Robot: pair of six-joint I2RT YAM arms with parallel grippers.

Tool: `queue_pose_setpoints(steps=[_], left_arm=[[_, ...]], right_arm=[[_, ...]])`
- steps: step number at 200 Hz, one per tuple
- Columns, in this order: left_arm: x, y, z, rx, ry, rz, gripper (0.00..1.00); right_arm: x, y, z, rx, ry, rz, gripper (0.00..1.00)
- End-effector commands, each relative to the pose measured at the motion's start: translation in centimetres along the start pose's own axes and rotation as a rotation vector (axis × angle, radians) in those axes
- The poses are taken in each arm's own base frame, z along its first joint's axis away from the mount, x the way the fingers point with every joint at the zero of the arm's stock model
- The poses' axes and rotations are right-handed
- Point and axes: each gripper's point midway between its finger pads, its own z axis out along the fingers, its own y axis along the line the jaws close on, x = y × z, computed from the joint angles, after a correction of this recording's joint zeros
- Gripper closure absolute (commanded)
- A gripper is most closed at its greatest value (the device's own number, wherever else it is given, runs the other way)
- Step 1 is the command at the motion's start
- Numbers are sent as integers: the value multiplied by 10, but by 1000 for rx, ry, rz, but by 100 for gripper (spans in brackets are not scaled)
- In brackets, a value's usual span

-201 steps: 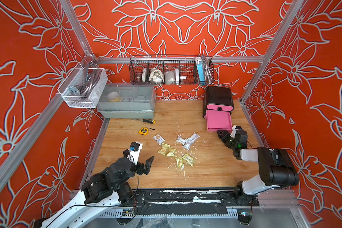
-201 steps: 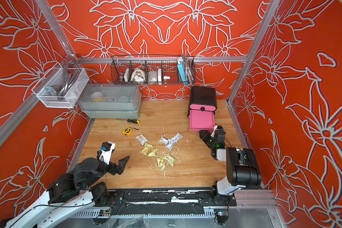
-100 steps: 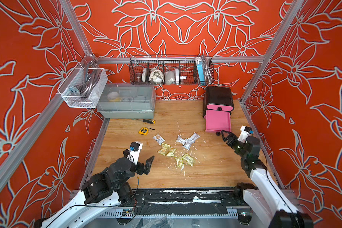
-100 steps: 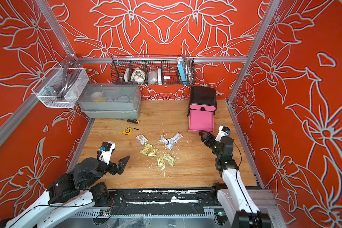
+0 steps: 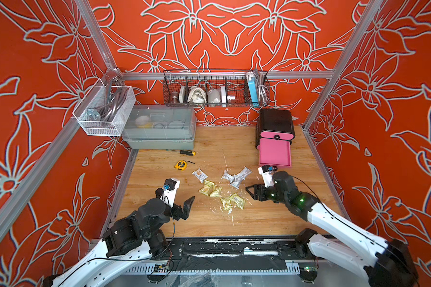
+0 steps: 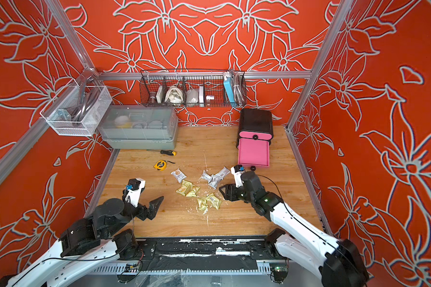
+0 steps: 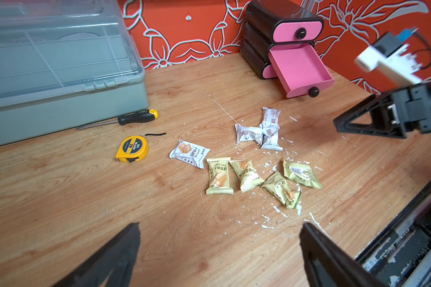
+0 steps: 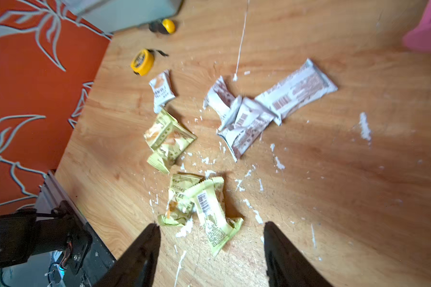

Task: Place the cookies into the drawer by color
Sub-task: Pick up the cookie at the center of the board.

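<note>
Tape measure point(image 5: 181, 165), screwdriver point(image 5: 187, 152) nr cookies point(image 5: 210, 190), grey bin point(image 5: 159, 139) behind; L jaws + R jaws wide, empty.

My left gripper point(image 7: 220, 226) hovers high and points forward, jaws spread wide and empty. My right gripper point(image 8: 210, 225) tilts downward, jaws parted, gripping nothing.

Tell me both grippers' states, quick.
Left gripper: open, empty.
Right gripper: open, empty, over a yellow-green cookie.
</note>
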Motion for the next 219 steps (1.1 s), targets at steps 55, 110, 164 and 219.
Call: queue_pose_setpoints(steps=[55,110,164,219], left_arm=[[-9,-1,-4,10,-27,-8,1],[-9,-1,-4,10,-30,-7,1],[-9,-1,-3,7,-25,-3,1],[-8,-1,-3,5,-22,-1,1]], right_arm=[[-32,-17,63,119,-50,249,34],[-26,-24,103,135,-2,296,36],[-13,-30,118,160,33,296,66],[-8,-25,105,134,27,269,96]])
